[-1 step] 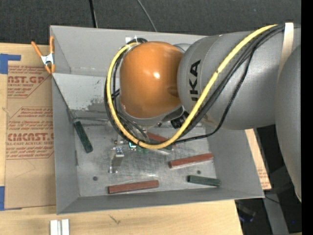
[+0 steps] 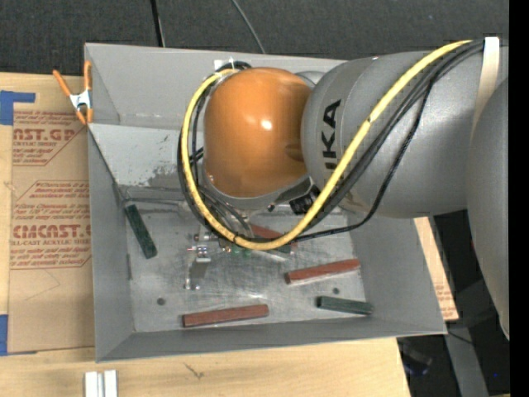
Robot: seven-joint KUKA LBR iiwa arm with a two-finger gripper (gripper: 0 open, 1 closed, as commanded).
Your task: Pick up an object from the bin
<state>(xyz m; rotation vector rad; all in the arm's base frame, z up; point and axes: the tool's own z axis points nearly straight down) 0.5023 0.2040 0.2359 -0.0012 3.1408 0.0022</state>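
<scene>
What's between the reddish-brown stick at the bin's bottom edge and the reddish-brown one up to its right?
Nothing. In the camera view, the bin floor between the bottom stick and the right stick is bare metal.

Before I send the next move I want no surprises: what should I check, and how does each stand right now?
1. The gripper is inside the bin, down near the floor's left-middle: ok.
2. Anything held in the gripper: cannot tell.
3. Left green bar by the left wall, apart from the gripper: ok.
4. Front red-brown bar lies flat, apart from the gripper: ok.
5. Right red-brown bar and right green bar lie separate: ok.
6. Red piece under the arm, mostly hidden: cannot tell.
</scene>
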